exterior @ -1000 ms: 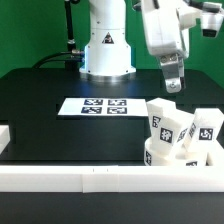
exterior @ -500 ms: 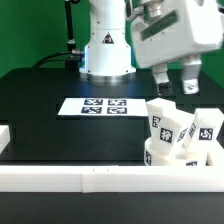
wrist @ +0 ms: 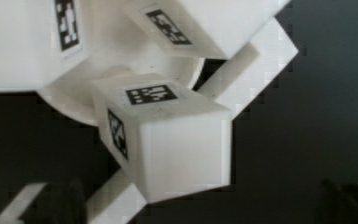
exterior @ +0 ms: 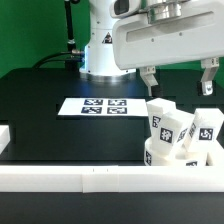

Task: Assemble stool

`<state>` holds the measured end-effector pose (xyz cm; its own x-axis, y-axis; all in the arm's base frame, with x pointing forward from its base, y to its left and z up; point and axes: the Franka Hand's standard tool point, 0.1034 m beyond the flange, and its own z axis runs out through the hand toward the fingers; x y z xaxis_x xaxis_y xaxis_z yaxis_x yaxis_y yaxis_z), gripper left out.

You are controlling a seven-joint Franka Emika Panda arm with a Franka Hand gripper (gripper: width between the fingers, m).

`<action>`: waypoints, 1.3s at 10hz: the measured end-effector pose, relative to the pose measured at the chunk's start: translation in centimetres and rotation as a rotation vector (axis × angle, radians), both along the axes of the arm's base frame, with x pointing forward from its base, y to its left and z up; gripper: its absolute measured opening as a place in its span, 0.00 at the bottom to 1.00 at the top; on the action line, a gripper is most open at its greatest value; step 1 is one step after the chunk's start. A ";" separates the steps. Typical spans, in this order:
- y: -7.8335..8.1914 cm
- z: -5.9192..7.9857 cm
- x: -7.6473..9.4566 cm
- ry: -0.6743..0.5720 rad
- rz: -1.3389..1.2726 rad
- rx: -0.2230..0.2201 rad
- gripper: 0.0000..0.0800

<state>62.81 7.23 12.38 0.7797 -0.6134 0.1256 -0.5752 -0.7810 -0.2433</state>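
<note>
The stool's parts are piled at the exterior view's lower right, against the border rail. The round white seat disc [exterior: 158, 156] lies at the bottom, with tagged blocky legs [exterior: 161, 124] [exterior: 205, 128] leaning on it. My gripper [exterior: 178, 84] hangs above the pile, open and empty, with its fingers [exterior: 148, 78] spread wide. In the wrist view one tagged leg [wrist: 167, 140] stands up toward the camera between my fingertips [wrist: 23, 205]. The seat disc [wrist: 73, 88] lies behind that leg, and two more legs [wrist: 179, 30] lie beyond it.
The marker board [exterior: 99, 106] lies flat on the black table [exterior: 40, 120] in front of the arm's base [exterior: 105, 50]. A long white border rail [exterior: 70, 178] runs along the table's near edge and turns up at both ends.
The gripper has turned and come down slightly. Its fingers now stand wide apart, side by side, above the pile of parts. The parts have not moved.
</note>
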 end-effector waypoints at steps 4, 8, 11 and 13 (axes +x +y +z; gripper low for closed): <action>-0.4 -0.3 0.1 -0.046 0.536 -0.190 0.81; -1.0 -0.5 0.4 -0.051 1.016 -0.334 0.81; -1.3 -0.9 0.4 -0.045 1.113 -0.370 0.81; -1.4 -1.7 0.3 -0.008 1.133 -0.358 0.81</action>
<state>63.07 5.83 10.65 0.8541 0.4960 0.1569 0.4873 -0.8683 0.0923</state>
